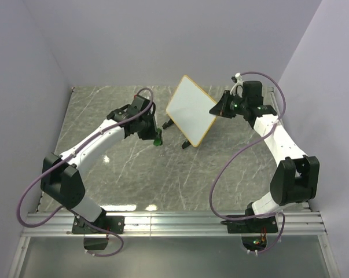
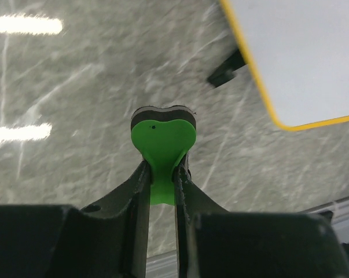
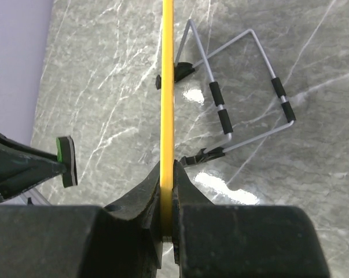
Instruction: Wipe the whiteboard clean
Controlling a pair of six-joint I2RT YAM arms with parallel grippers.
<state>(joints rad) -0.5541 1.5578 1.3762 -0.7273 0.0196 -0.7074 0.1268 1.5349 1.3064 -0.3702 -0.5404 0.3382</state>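
Observation:
The whiteboard [image 1: 190,109] stands tilted on its two black feet at the table's middle back, its white face plain with no marks that I can see. My right gripper [image 1: 222,108] is shut on its right edge; in the right wrist view the yellow frame [image 3: 167,87] runs edge-on between the jaws. My left gripper [image 1: 154,134] is shut on the green eraser [image 2: 162,142], a heart-shaped green piece with a black pad. It hangs left of the board, apart from it. The board's corner [image 2: 301,63] shows in the left wrist view.
The board's wire stand [image 3: 243,98] with black sleeves spreads on the marble table [image 1: 133,174] behind the board. Purple walls [image 1: 29,87] close the left, back and right sides. An aluminium rail [image 1: 174,223] runs along the near edge.

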